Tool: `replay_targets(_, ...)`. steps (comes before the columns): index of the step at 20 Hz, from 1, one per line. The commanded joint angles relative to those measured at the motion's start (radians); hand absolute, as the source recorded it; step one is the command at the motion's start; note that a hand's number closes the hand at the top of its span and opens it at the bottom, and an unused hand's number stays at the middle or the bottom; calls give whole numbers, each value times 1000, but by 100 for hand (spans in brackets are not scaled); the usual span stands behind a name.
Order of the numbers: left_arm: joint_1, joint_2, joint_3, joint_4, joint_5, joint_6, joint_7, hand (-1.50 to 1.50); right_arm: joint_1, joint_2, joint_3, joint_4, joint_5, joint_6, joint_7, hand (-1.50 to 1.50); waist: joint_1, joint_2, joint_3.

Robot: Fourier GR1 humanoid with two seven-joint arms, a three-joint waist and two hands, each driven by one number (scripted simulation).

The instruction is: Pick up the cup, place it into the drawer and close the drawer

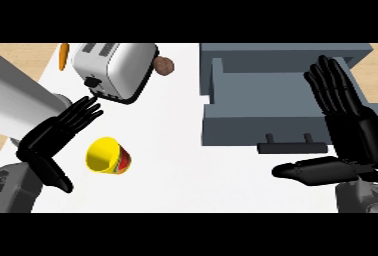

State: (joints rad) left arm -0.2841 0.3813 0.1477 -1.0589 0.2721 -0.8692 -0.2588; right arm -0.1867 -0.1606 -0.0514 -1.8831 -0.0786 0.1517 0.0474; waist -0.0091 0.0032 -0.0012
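A yellow cup (108,156) with a red band stands upright on the white counter (192,180), its mouth facing up. My left hand (53,136) is just left of it, fingers straight and pointing up-right, not touching the cup. The grey drawer (255,127) stands pulled open at the right, with a dark handle (292,146) on its front. My right hand (347,120) is held over the drawer's right side, fingers straight and pointing up, thumb (310,170) spread out to the left below the handle.
A silver toaster (118,67) stands at the back left. A brown round object (165,65) lies beside it, and an orange object (64,55) sits at the far left edge. A grey cabinet body (284,52) lies behind the drawer.
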Motion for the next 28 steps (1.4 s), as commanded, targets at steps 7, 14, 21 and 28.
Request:
replay_targets(7,-71,38,-61,394,-314,3,-444,-150,-76,-36,-54,25,-39,21,41,-150,-9,5,-1)
replay_targets(14,-162,29,-92,596,-379,117,-589,-150,-23,-15,-29,-30,-27,17,38,-150,-25,7,-3)
replay_targets(21,-144,-20,-140,674,-411,177,-722,-150,-134,-38,-56,12,-59,12,107,-150,-27,12,-5)
replay_targets(28,-200,-92,-173,739,-442,279,-766,-150,-122,-39,-51,50,-27,18,59,-150,-33,15,-5)
